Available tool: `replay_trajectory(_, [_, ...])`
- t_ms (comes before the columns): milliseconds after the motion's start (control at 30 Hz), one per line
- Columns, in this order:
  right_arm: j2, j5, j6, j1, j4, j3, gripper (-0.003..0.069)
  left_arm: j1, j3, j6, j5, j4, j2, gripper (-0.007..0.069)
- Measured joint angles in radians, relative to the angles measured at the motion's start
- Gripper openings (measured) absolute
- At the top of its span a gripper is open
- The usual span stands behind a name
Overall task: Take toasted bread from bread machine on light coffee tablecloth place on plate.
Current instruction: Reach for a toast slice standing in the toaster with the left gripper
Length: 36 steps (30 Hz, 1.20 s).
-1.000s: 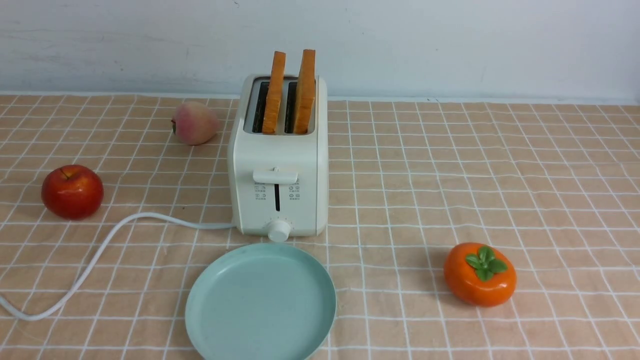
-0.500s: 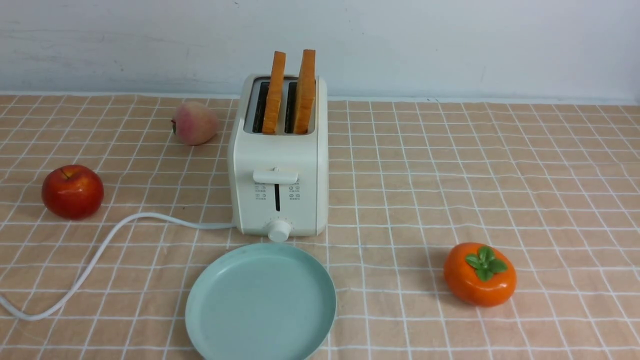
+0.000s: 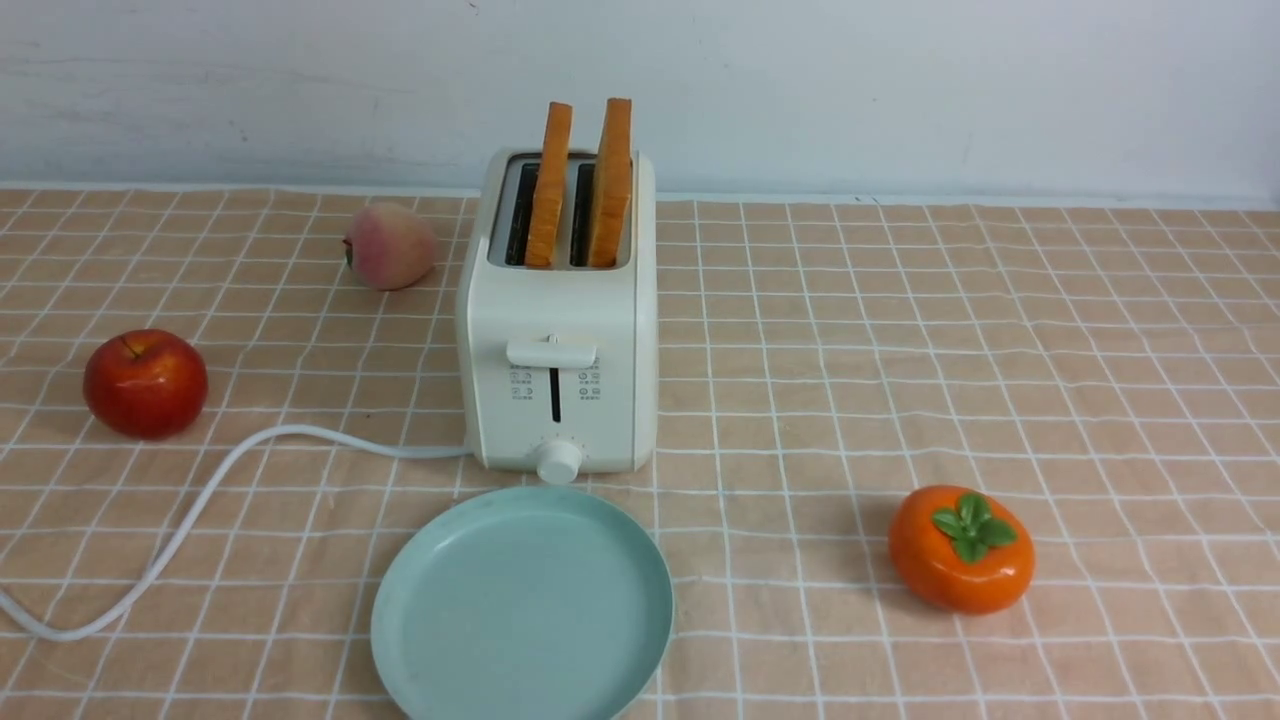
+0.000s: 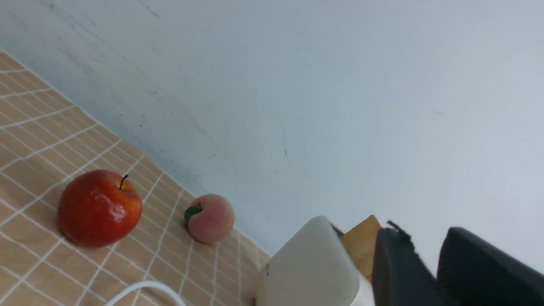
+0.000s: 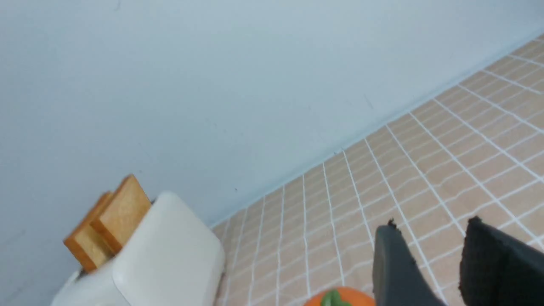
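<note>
A cream-white two-slot bread machine (image 3: 555, 380) with rounded corners stands on the light coffee tablecloth (image 3: 900, 330), a tan cloth gridded with thin white lines that covers the tabletop. Its lever and round knob face the robot. The toasted bread is in the bread machine. One thick golden slice (image 3: 549, 185) with an orange-brown crust stands upright in the left slot, and a matching slice (image 3: 611, 180) stands in the right slot. Both stick up above the bread machine's top.

The round pale teal-green plate (image 3: 520, 610) lies just in front of the bread machine, on the robot's side, with nothing on it. A white cord (image 3: 290, 431) runs from the bread machine's lower left across the cloth.

A glossy red apple (image 3: 145, 384) sits well to the left of the bread machine, and a pink peach (image 3: 389, 245) lies near its rear left. An orange persimmon (image 3: 961, 549) with a green leafy cap rests to its right and nearer the robot.

Neither arm appears in the front view. In the left wrist view, the left end effector (image 4: 425, 238) has its dark fingers slightly apart with nothing between them. The right end effector (image 5: 433, 229) shows a wider gap and also holds nothing.
</note>
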Motion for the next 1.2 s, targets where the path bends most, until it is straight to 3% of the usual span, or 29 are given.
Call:
replay_trajectory(33, [0.000, -0.007, 0.002, 0.000, 0.010, 0.000, 0.0240, 0.000, 0.000, -0.003, -0.006, 0.000, 0.000, 0.0075])
replay_trajectory(67, [0.000, -0.028, 0.023, 0.000, 0.056, 0.000, 0.0240, 0.000, -0.005, -0.024, -0.053, -0.003, 0.000, 0.0001])
replay_trajectory(200, [0.013, 0.058, 0.056, 0.000, 0.123, -0.098, 0.0197, 0.000, -0.139, -0.030, 0.055, 0.044, 0.003, -0.0014])
replay_trajectory(367, [0.216, 0.382, -0.059, 0.000, 0.054, -0.462, 0.0015, 0.000, -0.477, -0.005, 0.576, 0.126, 0.221, -0.0014])
replay_trajectory(400, [0.228, 0.396, -0.066, 0.000, 0.050, -0.462, 0.0010, 0.000, -0.503, -0.001, 0.620, 0.128, 0.249, -0.0014])
replay_trajectory(500, [0.492, 0.659, -0.163, 0.000, 0.018, -0.689, -0.0016, 0.000, -0.705, 0.058, 1.022, 0.136, 0.517, -0.0014])
replay_trajectory(533, [0.507, 0.674, -0.165, 0.000, 0.018, -0.709, -0.0016, 0.000, -0.726, 0.061, 1.042, 0.136, 0.532, -0.0014])
replay_trajectory(600, [0.694, 0.853, -0.200, 0.000, 0.023, -0.807, -0.0015, 0.000, -0.843, 0.111, 1.241, 0.130, 0.714, -0.0014])
replay_trajectory(833, [0.896, 0.924, -0.347, 0.000, 0.117, -0.846, -0.0009, -0.014, -1.035, 0.165, 1.271, 0.168, 1.012, -0.0014])
replay_trajectory(1200, [0.928, 0.871, -0.470, 0.000, 0.256, -0.832, -0.0003, -0.268, -1.437, 0.248, 1.100, 0.190, 1.380, -0.0014])
